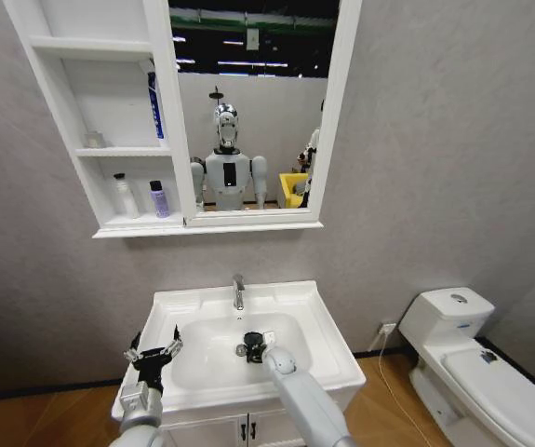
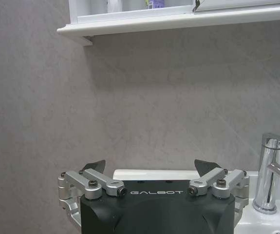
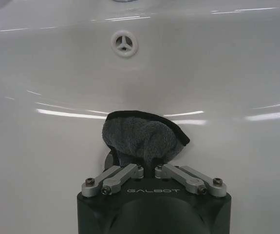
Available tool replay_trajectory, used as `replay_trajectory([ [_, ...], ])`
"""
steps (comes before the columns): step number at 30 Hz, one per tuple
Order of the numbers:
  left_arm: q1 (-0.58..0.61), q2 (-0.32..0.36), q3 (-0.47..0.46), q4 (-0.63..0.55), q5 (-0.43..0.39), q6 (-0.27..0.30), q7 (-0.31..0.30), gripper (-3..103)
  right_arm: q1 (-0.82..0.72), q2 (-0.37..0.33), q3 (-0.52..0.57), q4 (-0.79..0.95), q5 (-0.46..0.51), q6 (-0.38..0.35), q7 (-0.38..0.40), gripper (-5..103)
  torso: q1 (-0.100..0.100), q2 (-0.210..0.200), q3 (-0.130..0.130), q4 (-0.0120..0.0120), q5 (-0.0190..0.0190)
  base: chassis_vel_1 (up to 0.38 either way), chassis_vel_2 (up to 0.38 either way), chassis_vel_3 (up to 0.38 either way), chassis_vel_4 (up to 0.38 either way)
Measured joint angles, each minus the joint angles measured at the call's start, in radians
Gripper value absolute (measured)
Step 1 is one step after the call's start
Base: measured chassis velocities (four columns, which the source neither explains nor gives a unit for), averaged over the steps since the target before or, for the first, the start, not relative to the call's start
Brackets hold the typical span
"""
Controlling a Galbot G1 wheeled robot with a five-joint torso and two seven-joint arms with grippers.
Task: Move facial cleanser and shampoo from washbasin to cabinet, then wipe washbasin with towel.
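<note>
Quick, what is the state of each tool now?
Left tool: open, holding nothing, beside the washbasin.
Right tool: closed on the towel, inside the bowl.

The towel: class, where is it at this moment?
The towel is clamped in the right gripper, inside the washbasin bowl, below the tap.

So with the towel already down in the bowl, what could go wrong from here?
1. The right gripper pinches the towel by one bunched end only; rubbing the washbasin might tug it loose.
2. The tap rises just behind the bowl, so a wide stroke could knock it.
3. The open left gripper hovers at the basin's left rim and could be bumped.
</note>
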Motion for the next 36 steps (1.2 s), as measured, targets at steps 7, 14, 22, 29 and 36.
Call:
replay_trajectory([
  [7, 0.006, -0.007, 0.002, -0.003, 0.008, -0.001, 0.000, 100, 0.014, 0.006, 0.036, -0.042, 0.010, 0.024, 0.011, 5, 0.000, 0.000, 0.000, 0.0012, 0.0011, 0.000, 0.000, 0.000, 0.000],
  [14, -0.002, -0.011, 0.017, 0.007, 0.014, -0.002, -0.001, 100, -0.037, -0.074, 0.027, 0.094, 0.026, -0.020, 0.075, 5, 0.001, 0.000, 0.001, 0.0001, -0.0006, 0.000, 0.000, 0.000, 0.000],
  [22, -0.012, -0.011, 0.038, 0.012, 0.017, -0.001, 0.002, 100, -0.065, -0.136, 0.039, 0.183, 0.022, -0.039, 0.135, 5, 0.001, -0.001, 0.001, 0.0003, 0.0006, 0.000, 0.000, 0.000, 0.000],
  [29, -0.021, -0.005, 0.039, 0.016, 0.009, 0.000, 0.002, 100, -0.079, -0.198, 0.048, 0.284, -0.049, -0.066, 0.180, 5, 0.001, -0.001, 0.001, -0.0004, 0.0001, 0.000, 0.000, 0.000, 0.000],
  [36, -0.029, -0.011, 0.058, 0.024, 0.011, 0.001, 0.002, 100, -0.056, -0.275, 0.025, 0.389, -0.164, -0.019, 0.179, 5, 0.001, -0.001, 0.000, -0.0005, 0.0002, 0.000, 0.000, 0.000, 0.000],
])
